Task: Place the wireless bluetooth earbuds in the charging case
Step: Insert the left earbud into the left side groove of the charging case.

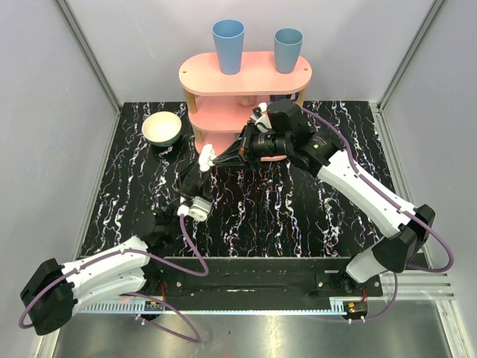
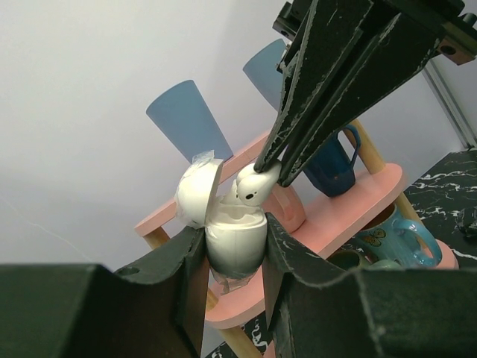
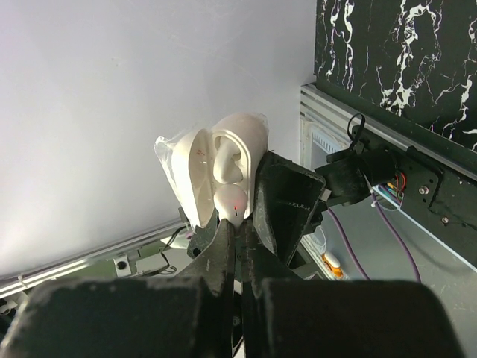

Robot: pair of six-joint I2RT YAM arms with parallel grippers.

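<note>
Big to small: the table (image 1: 298, 216) is carrying a pink shelf (image 1: 246, 78) at the back. The task stuff is being held up in the air in front of the shelf, not on the table. The left gripper (image 2: 235, 230) is clamping the case (image 2: 235, 246) across its lower body, w/ the lid (image 2: 195, 195) standing open. The right gripper (image 2: 274, 165) is pinching one earbud (image 2: 252, 186) by its upper end, right over the case mouth. 2nd earbud: can't tell. Both are looking light, hard, glossy, prob slippery. The earbud is needing a gentle pinch. The case is best taken on its flat sides, clear of the hinge.
</note>
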